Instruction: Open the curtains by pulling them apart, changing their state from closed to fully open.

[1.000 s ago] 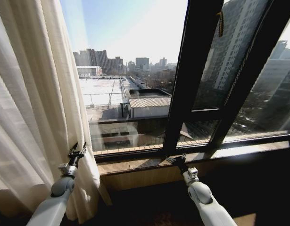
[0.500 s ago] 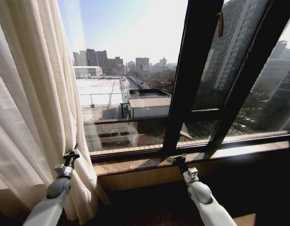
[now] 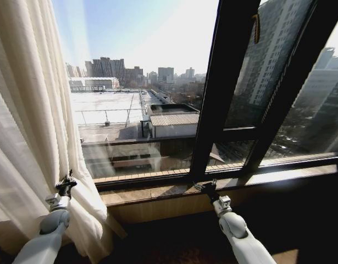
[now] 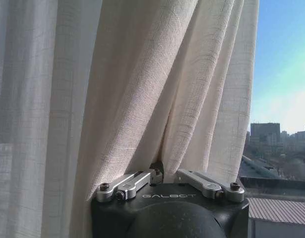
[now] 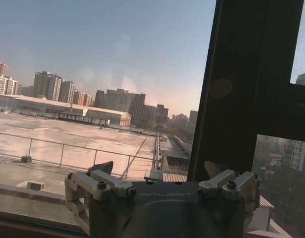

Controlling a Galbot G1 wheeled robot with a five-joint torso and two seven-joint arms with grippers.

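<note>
Left end effector [image 3: 66, 182] tips buried in curtains [image 3: 31, 137] fold

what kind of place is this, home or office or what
Probably a high-floor room in a city building, perhaps a flat or hotel room; which one is unclear. A sheer cream pleated curtain hangs beside a large dark-framed window above a wooden sill, overlooking rooftops and towers.

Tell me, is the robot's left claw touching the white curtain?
Touching. In the left wrist view the left gripper is shut on a fold of the curtain, with the fabric pinched between its fingers.
</note>
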